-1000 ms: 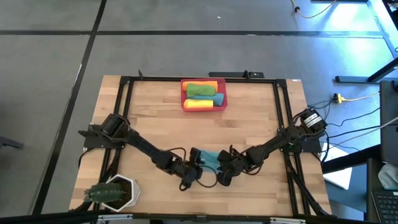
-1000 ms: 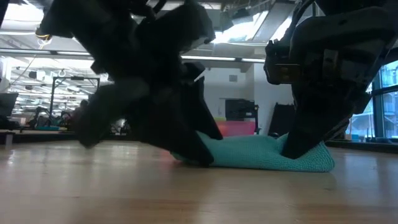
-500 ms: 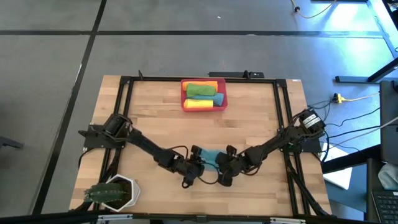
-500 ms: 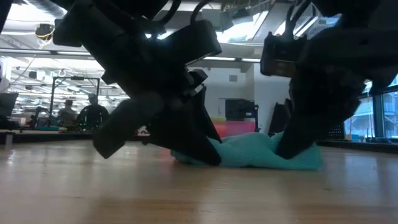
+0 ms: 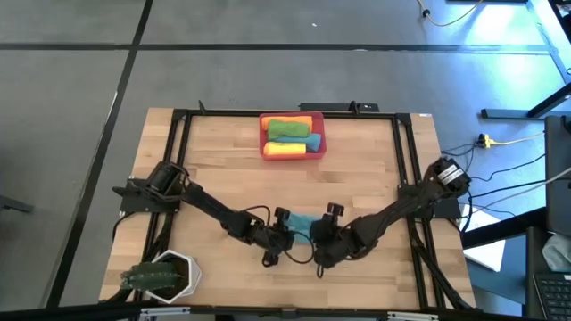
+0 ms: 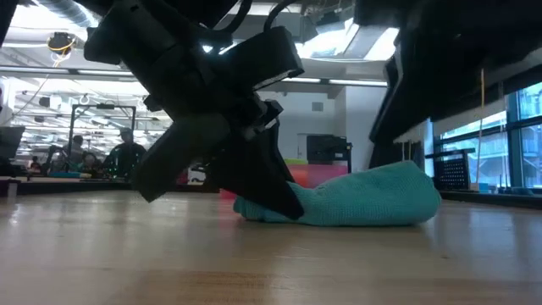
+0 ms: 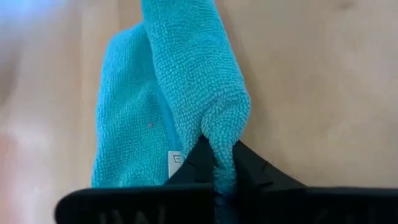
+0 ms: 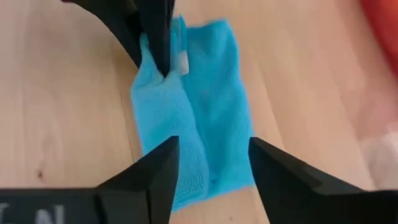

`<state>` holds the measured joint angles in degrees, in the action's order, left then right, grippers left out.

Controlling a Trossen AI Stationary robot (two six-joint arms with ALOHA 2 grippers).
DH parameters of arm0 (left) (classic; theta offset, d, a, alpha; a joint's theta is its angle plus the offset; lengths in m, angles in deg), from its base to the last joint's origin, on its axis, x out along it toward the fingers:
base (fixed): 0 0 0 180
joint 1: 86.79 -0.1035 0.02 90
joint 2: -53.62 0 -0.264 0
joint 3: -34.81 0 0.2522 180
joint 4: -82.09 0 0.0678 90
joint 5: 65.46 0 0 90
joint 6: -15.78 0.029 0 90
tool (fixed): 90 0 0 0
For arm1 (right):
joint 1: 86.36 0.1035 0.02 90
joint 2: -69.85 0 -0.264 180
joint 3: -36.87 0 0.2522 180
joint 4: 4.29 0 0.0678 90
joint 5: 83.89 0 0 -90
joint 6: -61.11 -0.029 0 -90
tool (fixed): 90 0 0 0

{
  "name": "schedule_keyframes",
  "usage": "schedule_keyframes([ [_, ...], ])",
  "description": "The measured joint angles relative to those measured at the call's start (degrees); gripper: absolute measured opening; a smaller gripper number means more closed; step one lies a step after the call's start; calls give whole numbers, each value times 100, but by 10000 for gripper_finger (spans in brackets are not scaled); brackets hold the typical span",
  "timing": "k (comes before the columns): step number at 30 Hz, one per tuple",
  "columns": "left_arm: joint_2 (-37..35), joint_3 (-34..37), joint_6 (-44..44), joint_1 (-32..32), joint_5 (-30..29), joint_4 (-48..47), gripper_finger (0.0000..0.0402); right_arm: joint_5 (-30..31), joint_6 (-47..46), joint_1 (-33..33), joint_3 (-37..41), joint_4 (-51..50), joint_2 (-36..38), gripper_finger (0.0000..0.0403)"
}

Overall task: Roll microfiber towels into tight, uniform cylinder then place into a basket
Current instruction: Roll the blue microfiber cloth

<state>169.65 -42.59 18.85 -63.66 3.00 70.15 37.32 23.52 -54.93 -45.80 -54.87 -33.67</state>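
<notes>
So the teal towel (image 5: 302, 225) sits near the front edge of the tabletop (image 5: 357, 178), roughly mid-width, folded into a loose strip. Left gripper (image 7: 217, 177) is pinched onto one end of it, probably to anchor that end while the roll gets tightened. Right gripper (image 8: 211, 171) is spread, hovering over the other end without touching. Basket (image 5: 292, 136) at the back edge already holds rolled yellow, green and orange ones

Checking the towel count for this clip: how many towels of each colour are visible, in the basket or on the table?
Green towel: 1
Orange towel: 1
Yellow towel: 1
Teal towels: 2, one in the basket, one on the table
Total: 5
</notes>
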Motion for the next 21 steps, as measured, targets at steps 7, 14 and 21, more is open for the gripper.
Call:
schedule_keyframes([
  [7, -221, 15, -373, -91, 1090, -20, 4, 177, 682, 394, -10, 566, -44, 205],
  [14, -243, 15, -929, -371, 1895, 18, 4, 178, 1109, 694, -3, 1177, -385, 205],
  [21, -243, 15, -1026, -497, 2302, 134, 4, 178, 1416, 788, -3, 1483, -983, 205],
])
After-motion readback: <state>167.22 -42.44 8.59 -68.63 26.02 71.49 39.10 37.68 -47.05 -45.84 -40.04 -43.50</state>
